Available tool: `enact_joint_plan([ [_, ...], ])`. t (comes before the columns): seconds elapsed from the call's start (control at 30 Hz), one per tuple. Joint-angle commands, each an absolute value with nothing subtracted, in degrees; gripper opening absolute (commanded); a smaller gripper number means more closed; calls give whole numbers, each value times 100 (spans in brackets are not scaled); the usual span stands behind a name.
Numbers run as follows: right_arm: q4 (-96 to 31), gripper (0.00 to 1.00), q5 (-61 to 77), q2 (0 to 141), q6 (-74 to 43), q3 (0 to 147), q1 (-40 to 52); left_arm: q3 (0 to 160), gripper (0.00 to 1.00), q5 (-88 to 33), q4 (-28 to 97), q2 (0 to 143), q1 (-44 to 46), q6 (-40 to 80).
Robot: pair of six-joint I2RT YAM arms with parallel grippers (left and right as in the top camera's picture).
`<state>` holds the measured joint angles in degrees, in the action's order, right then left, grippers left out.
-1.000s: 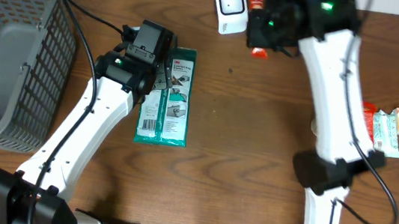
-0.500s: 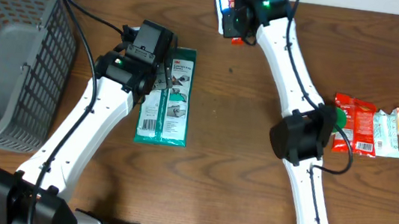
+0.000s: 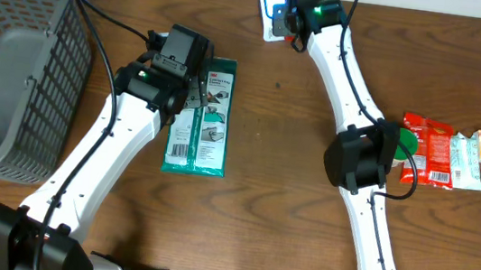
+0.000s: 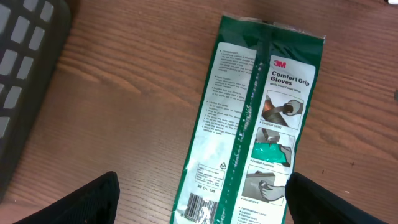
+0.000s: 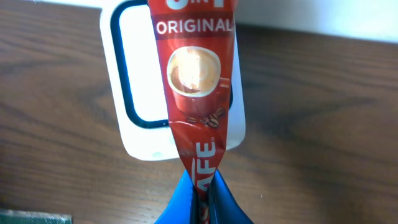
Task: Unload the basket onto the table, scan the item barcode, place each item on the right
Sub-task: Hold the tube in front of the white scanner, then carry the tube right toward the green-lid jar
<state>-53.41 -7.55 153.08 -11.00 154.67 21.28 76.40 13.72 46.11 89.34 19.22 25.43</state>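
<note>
Right wrist view: right gripper (image 5: 200, 199) pinches red foil coffee sachet (image 5: 196, 74) over white plastic scanner (image 5: 146, 142), upper frame; left gripper (image 4: 202, 205) gapes.

Desk (image 3: 292, 159): brown wood grain, smooth, low sheen. Sachet (image 5: 196, 81): red glossy film, creased at the bottom. Scanner (image 5: 140, 140): smooth white plastic, satin. Glove pack (image 4: 249, 124): green glossy film, wrinkled along its seam. Basket (image 3: 13, 55) at the desk's left edge: grey matt plastic mesh. My right fingers (image 5: 177, 208): smooth blue plastic.
</note>
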Motion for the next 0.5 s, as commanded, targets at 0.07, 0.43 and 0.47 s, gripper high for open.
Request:
enact_joint_plan([
  [0.07, -5229, 1, -438, 15480, -1015, 15561, 2121, 7634, 86, 1463, 4624, 8873, 1894, 2510],
  [0.43, -5223, 5, -427, 15670, -1017, 15487, 2099, 7634, 85, 1461, 4624, 8873, 1894, 2510],
  [0.47, -5225, 6, -425, 15670, -1017, 15487, 2097, 7634, 85, 1461, 4624, 8873, 1894, 2510],
])
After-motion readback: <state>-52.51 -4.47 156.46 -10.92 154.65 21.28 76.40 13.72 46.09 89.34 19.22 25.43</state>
